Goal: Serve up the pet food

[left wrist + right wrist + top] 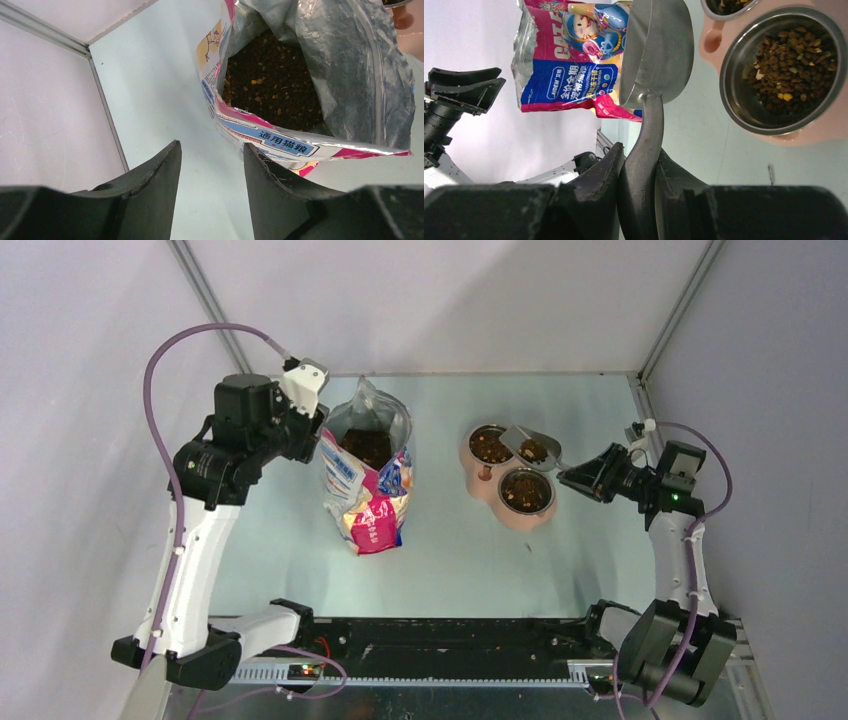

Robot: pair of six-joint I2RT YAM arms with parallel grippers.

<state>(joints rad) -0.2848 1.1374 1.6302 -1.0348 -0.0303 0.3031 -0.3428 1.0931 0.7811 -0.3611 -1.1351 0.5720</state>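
Closest to me is my right pincer, pressed tight on the handle of the metal scoop. The handle runs straight out from between the fingers, away from me and to the left. So the right arm is the one doing the serving.

The scoop's head has a small load of pet food in it. It hangs over the pink feeder, just past the near bowl and at the edge of the far bowl. Both bowls already have kibble in them. My guess is the next move is just a roll of the wrist to tip it out, and that depends on the head sitting over a bowl and not over the gap between them.

Further left on the bench, the bag stands open with lots of kibble inside. My left pincer is half open beside its rim with nothing between the fingers. I can't tell if one finger is touching the bag.
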